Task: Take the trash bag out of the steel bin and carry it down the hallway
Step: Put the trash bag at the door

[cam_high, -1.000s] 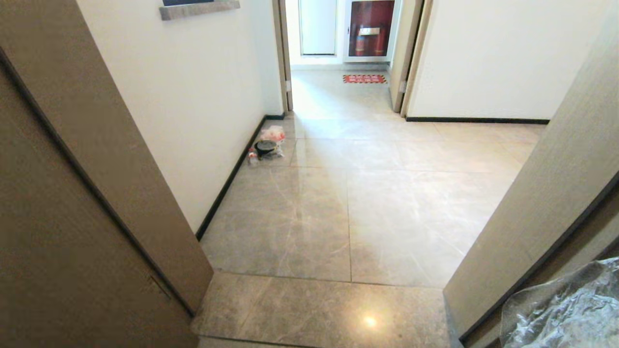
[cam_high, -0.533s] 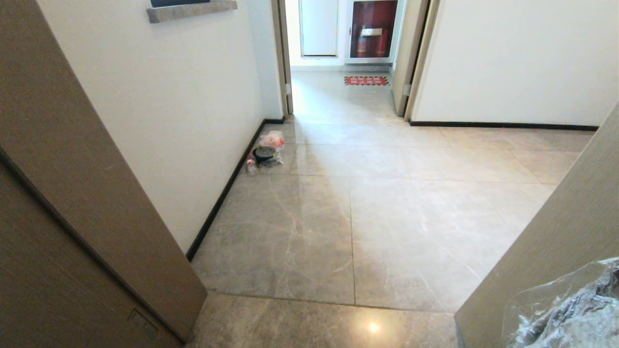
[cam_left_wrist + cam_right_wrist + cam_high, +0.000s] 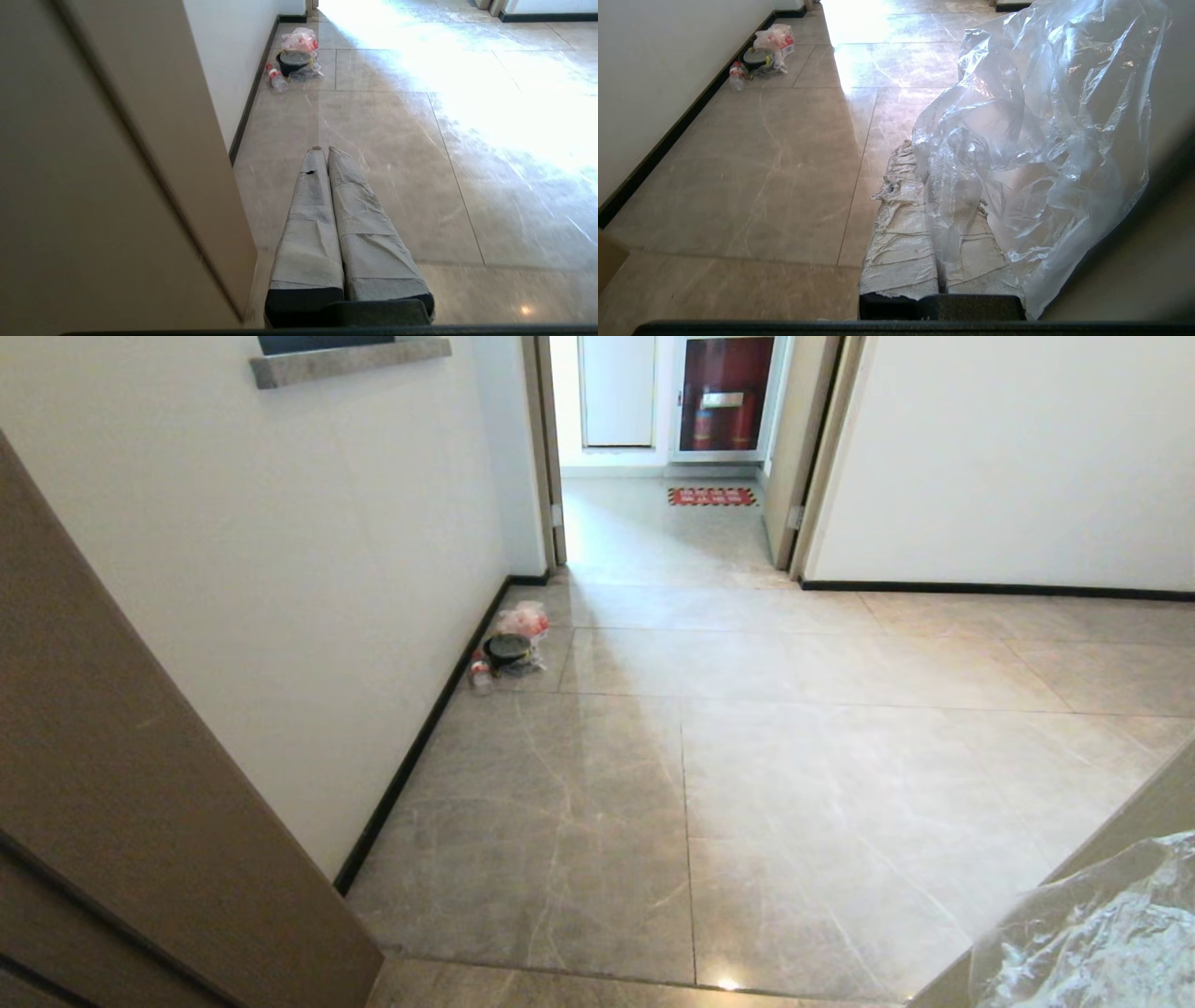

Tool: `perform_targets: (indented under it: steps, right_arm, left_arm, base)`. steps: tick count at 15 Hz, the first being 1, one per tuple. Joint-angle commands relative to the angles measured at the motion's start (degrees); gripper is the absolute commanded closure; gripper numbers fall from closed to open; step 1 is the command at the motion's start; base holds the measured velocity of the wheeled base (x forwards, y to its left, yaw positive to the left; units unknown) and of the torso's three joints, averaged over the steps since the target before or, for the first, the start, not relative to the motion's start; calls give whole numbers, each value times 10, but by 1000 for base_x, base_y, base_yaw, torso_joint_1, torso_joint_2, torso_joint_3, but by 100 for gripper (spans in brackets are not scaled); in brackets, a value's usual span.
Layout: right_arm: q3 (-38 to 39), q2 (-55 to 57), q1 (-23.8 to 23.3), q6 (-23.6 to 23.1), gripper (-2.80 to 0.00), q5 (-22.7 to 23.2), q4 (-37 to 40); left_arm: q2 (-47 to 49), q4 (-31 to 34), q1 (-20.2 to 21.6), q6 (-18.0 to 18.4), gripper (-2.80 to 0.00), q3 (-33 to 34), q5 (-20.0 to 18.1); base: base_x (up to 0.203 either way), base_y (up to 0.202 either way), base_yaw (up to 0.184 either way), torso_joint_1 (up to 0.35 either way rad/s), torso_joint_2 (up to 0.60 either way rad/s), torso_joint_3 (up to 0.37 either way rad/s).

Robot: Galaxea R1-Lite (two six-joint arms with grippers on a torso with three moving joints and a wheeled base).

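Clamping the clear trash bag [image 3: 1045, 140] between closed fingers, our right gripper [image 3: 924, 154] holds it low at our right side. Our left gripper [image 3: 323, 149] points along the hallway [image 3: 747, 756] tiles, fingers pressed together, empty.

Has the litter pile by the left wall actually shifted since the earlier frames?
No. The litter pile sits in the same spot against the black baseboard; the whole scene shifted, so the camera moved.

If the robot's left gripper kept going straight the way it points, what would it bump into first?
Probably the floor tiles. The left gripper, shut and empty, points forward and slightly down along the hallway. The door stays beside it, and the litter pile by the wall lies farther on, a bit to one side. Depth is hard to judge.
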Motion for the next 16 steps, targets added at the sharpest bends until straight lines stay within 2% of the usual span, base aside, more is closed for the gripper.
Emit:
perform_targets:
  steps: [1,16]
  right_arm:
    - [1,1,0,0,0,0,0]
    - [1,1,0,0,0,0,0]
  left_arm:
    - [0,1,0,-1,0,0,0]
    - [0,0,0,-1,0,0,0]
  base:
    - [194,0,3,2,6,-2]
    - [191,0,1,2,3,2]
